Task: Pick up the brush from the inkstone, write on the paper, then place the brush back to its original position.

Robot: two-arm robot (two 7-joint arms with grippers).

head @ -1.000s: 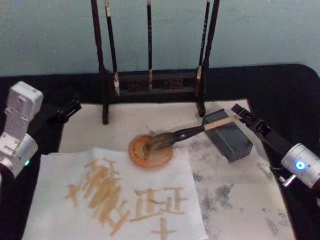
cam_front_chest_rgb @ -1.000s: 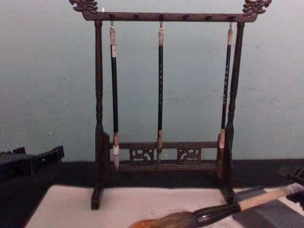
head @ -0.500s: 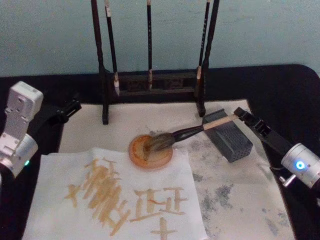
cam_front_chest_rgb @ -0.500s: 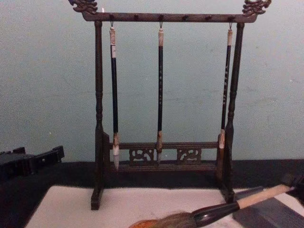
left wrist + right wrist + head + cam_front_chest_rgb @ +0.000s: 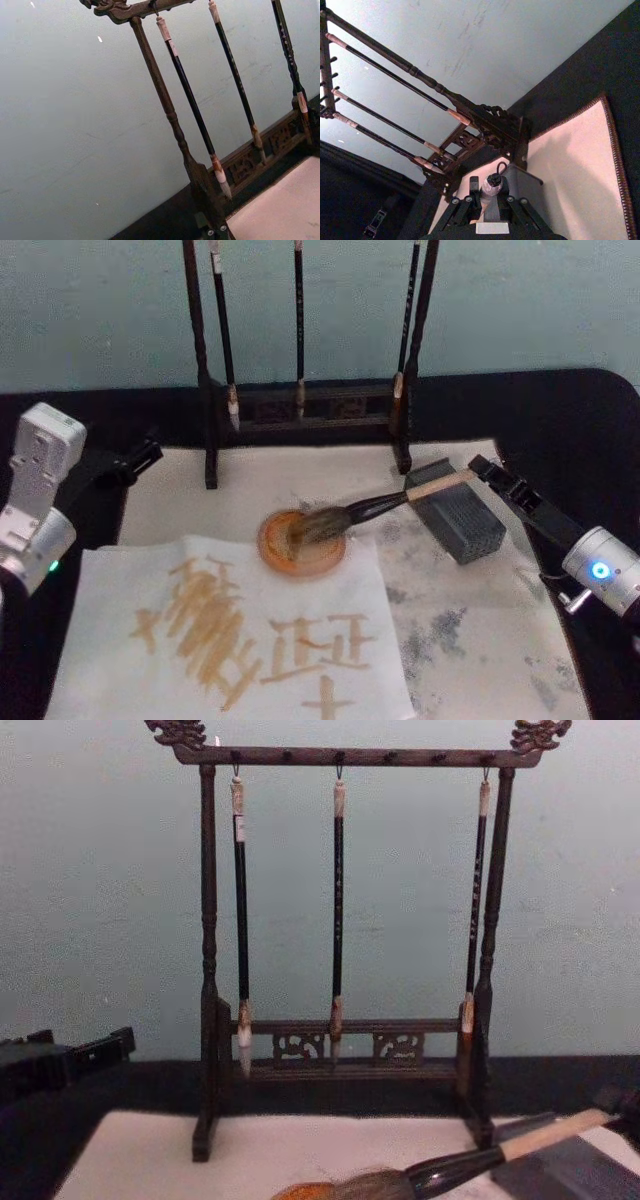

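Brush (image 5: 375,504) lying across inkstone (image 5: 285,558) and grey block (image 5: 462,522), centre of the head view.
Bristles rest on the round orange-brown inkstone, and the tan handle slants up onto the grey block, right of centre. Right gripper (image 5: 484,469) is at the handle's end; it clamps the handle. Left gripper (image 5: 145,453) hangs at the left edge, apart from all items, open and empty. Paper (image 5: 110,580), lower left, bears tan strokes. Brush rack (image 5: 300,400) stands at top centre.
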